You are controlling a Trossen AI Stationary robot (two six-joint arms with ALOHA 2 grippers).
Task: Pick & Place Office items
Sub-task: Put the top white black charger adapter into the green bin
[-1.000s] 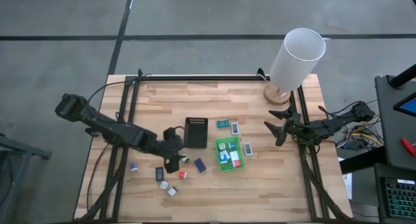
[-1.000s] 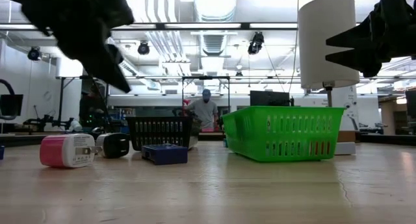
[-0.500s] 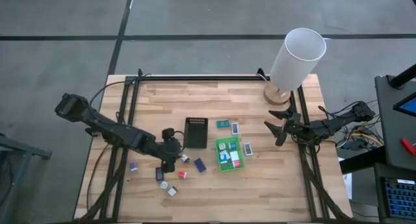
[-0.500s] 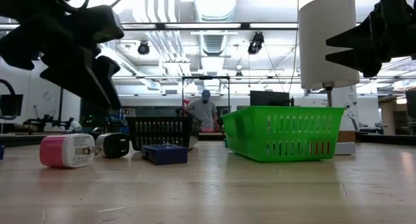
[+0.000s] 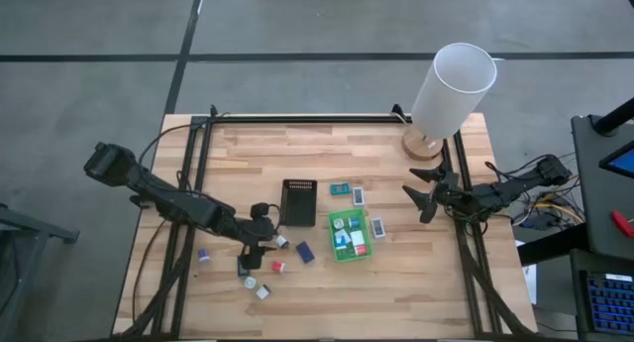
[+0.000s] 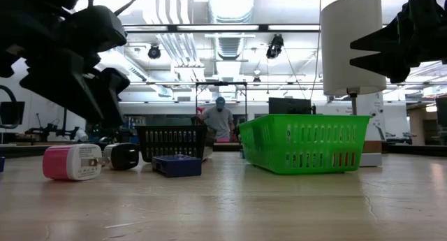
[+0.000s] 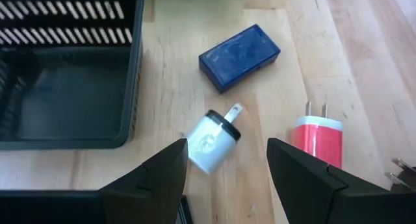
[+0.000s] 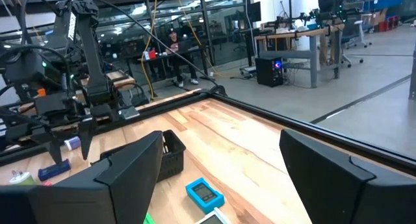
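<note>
Small office items lie scattered on the wooden table: a white plug block (image 7: 214, 136), a dark blue block (image 7: 239, 49), a pink-red plug block (image 7: 318, 139), and more pieces (image 5: 256, 283) toward the near edge. My left gripper (image 7: 227, 165) hangs open, slanting down, just above the white plug block, which lies on its side ahead of the two fingers. Several items lie in the green tray (image 5: 348, 233). The black tray (image 5: 298, 202) stands beside it. My right gripper (image 5: 421, 198) waits open at the table's right edge, raised.
A lamp with a white shade (image 5: 452, 84) on a wooden base (image 5: 424, 144) stands at the far right corner. Teal and white packets (image 5: 347, 191) lie beyond the green tray, and another (image 5: 377, 227) to its right. A purple piece (image 5: 203, 254) lies left of my left gripper.
My left gripper has come down toward the white plug block, shifting a little toward the table's near edge, and has rolled about its own axis. Its fingers have stayed open. No item has moved.
</note>
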